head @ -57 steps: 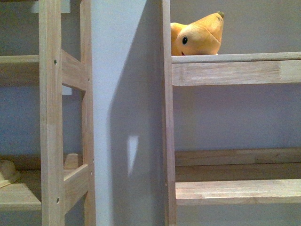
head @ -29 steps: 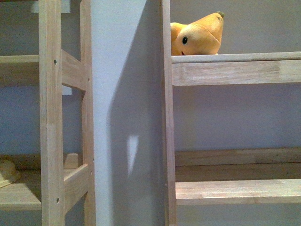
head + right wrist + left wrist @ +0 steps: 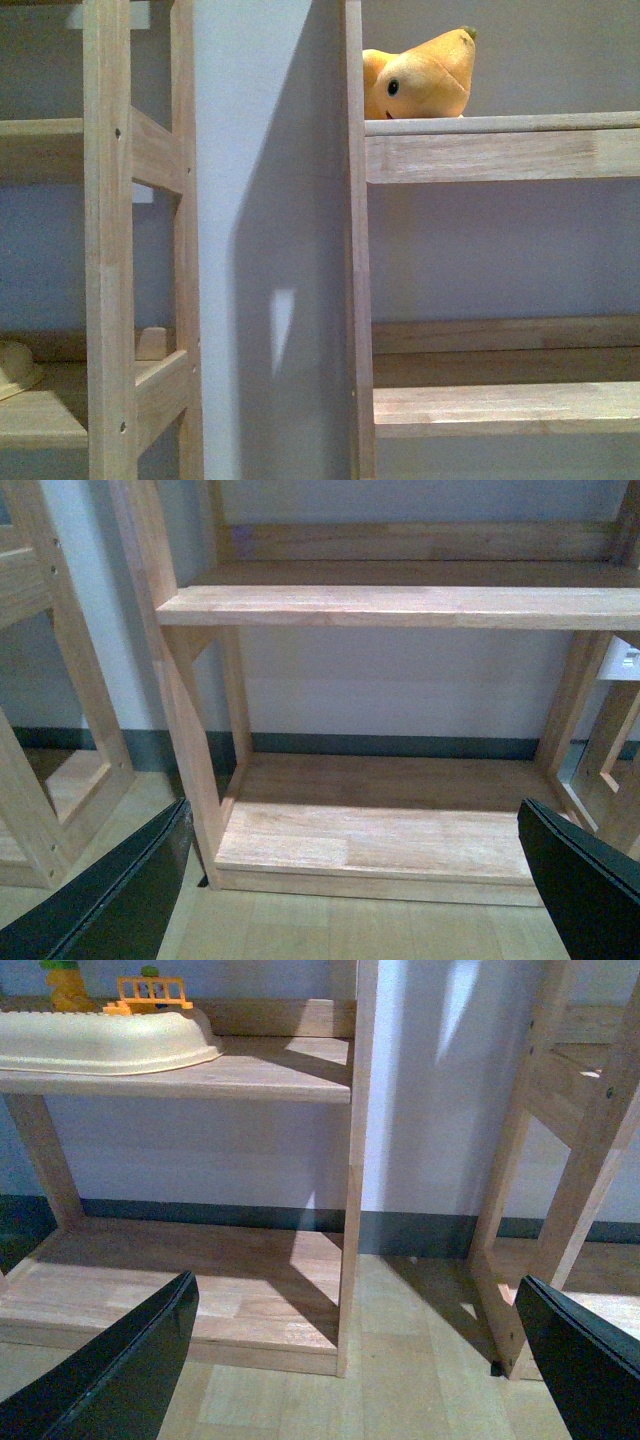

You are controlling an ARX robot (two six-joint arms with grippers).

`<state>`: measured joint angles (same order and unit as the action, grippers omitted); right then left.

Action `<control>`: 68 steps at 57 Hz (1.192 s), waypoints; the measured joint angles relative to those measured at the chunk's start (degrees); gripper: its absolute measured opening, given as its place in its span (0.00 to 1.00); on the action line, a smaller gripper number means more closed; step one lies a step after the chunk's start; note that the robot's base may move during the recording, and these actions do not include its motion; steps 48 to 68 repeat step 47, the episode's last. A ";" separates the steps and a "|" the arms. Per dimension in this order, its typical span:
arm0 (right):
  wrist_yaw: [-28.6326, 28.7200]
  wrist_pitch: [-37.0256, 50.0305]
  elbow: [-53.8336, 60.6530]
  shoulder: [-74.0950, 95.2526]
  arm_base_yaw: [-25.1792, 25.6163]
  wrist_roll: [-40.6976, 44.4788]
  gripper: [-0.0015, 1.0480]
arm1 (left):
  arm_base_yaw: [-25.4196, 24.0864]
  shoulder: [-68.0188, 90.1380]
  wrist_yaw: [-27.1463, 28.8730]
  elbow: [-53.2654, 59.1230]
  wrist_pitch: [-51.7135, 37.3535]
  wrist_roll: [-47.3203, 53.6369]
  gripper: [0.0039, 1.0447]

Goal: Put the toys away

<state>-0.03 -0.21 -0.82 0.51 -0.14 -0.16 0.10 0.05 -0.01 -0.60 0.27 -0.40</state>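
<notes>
A soft yellow-orange plush animal with a black bead eye and pointed snout lies on the upper shelf of the right wooden rack, at its left end. It shows only in the front view. Neither arm shows in the front view. My left gripper is open and empty, low above the wooden floor in front of the left rack. My right gripper is open and empty, low in front of the right rack's bottom shelf.
A small hard yellow-and-green toy and an orange fence piece stand on a cream dome base on the left rack's shelf. A white wall strip separates the two racks. The right rack's lower shelves are bare.
</notes>
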 joint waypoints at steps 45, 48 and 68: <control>0.00 0.00 0.00 0.00 0.00 0.00 0.94 | 0.00 0.00 0.00 0.00 0.00 0.00 0.94; 0.00 0.00 0.00 0.00 0.00 0.00 0.94 | 0.00 0.00 0.00 0.00 0.00 0.00 0.94; 0.00 0.00 0.00 0.00 0.00 0.00 0.94 | 0.00 0.00 0.00 0.00 0.00 0.00 0.94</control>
